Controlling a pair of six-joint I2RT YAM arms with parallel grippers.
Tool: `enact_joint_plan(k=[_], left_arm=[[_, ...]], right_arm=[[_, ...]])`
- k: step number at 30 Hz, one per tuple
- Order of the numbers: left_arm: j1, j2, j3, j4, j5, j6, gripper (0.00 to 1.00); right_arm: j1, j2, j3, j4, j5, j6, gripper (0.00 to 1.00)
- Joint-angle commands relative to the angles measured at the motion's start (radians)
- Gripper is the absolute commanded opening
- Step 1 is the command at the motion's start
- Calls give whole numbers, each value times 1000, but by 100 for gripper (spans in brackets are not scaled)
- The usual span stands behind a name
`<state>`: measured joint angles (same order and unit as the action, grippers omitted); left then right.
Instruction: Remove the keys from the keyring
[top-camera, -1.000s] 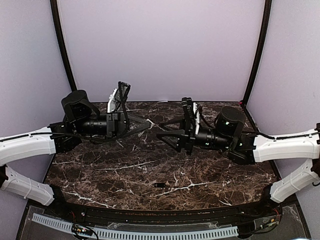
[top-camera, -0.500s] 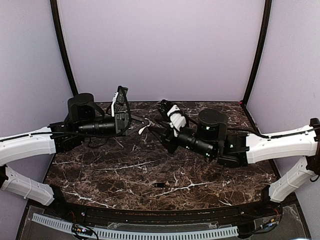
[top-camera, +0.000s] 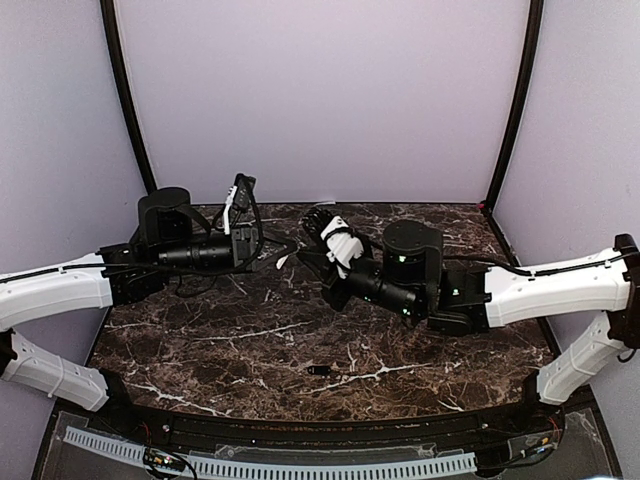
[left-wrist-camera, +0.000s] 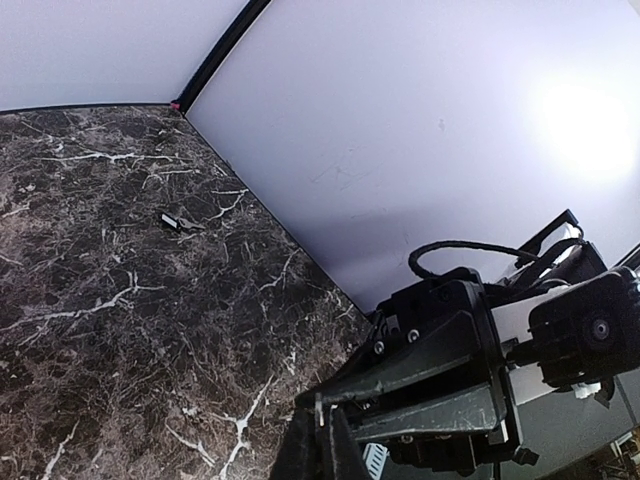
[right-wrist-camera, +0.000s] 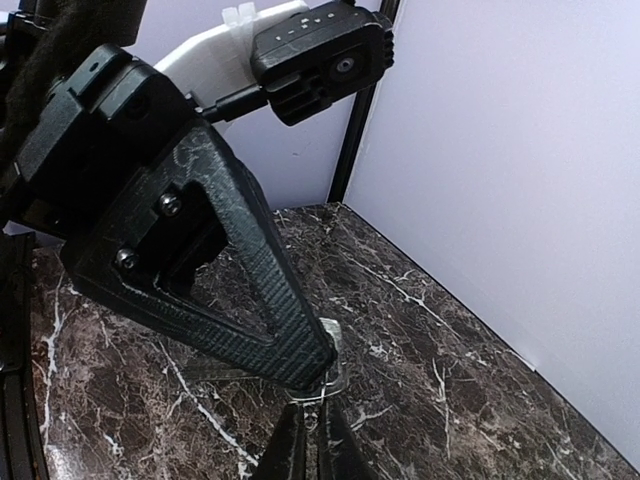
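One key (top-camera: 318, 370) lies alone on the marble near the front edge, a tiny dark oblong with a pale glint; the left wrist view shows it far off (left-wrist-camera: 170, 222). The silvery keyring (right-wrist-camera: 338, 368) hangs above the table's back middle, seen from above as a small pale speck (top-camera: 285, 261). My left gripper (top-camera: 277, 256) is shut on its edge, a thin silvery strip standing between the tips (left-wrist-camera: 325, 415). My right gripper (right-wrist-camera: 315, 437) meets it tip to tip, fingers drawn together on the ring's wire. Whether a key still hangs on the ring is hidden by the fingers.
The dark marble table (top-camera: 220, 340) is walled by pale lilac panels (top-camera: 320, 100) at the back and sides. A white cable chain (top-camera: 270, 466) runs along the near edge. Both arms reach inward and nearly touch above the back middle.
My right arm swung left and rolled over, bringing its tips to the left gripper, and its jaws closed from wide to nearly together. The left gripper stayed shut, shifting only slightly.
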<state>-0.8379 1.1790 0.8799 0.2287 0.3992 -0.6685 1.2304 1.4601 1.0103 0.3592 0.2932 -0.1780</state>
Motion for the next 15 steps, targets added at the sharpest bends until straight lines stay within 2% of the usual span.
enact_joint_plan(k=[1,7,15], left_arm=[[-3,-7,9,-1,32,14,0],[-3,-24,-23,28,9,-15,0],[-3,-47,-112,180,6,-114,0]], right_arm=[[7,19,37,18,37,-7,2],[8,16,1,76,86,3,0],[3,-29,-103,328,10,78,0]])
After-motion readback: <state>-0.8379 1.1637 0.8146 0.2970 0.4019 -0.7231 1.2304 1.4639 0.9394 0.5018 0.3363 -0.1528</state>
